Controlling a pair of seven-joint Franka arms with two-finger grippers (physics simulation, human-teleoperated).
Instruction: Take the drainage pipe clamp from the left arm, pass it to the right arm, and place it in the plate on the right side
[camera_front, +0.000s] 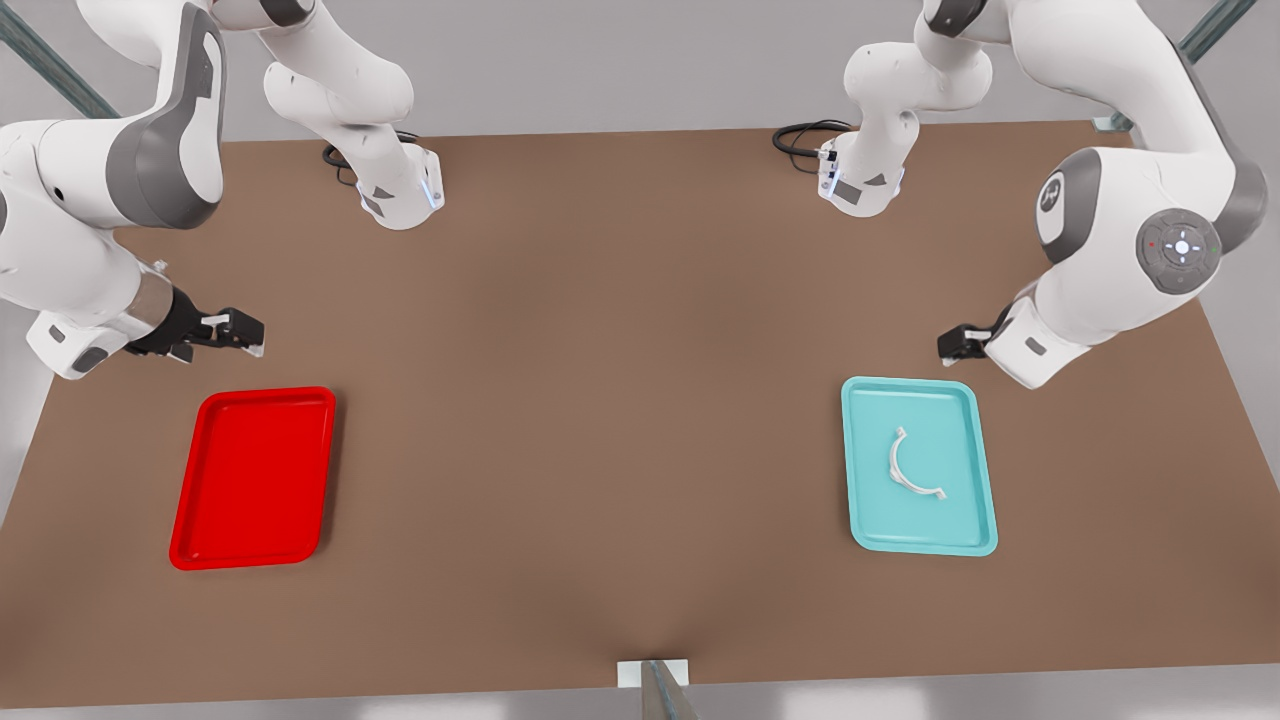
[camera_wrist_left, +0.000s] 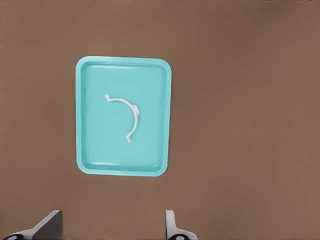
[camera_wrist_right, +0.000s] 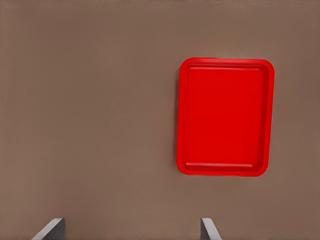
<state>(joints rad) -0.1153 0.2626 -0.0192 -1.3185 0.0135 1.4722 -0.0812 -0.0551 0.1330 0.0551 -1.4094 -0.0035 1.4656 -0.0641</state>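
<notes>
Drainage pipe clamp found flat in teal tray | left gripper spread wide, empty, above tray's far edge | right gripper spread wide beside red plate, waiting | descent to be centred astride the thin arc.

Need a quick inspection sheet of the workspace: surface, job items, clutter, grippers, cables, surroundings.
Surface: brown table, flat, bare between the trays.
Job's things: drainage pipe clamp lies inside the teal tray at the front view's right; red plate at the front view's left holds nothing.
Clutter: nothing seen.
Grippers: left gripper hangs above the table beside the teal tray, fingers open, holding nothing. Right gripper hangs above the table near the red plate, fingers open, holding nothing.
Cables: black cables coiled by both arm bases.
Surroundings: grey floor, metal struts at the corners.
</notes>
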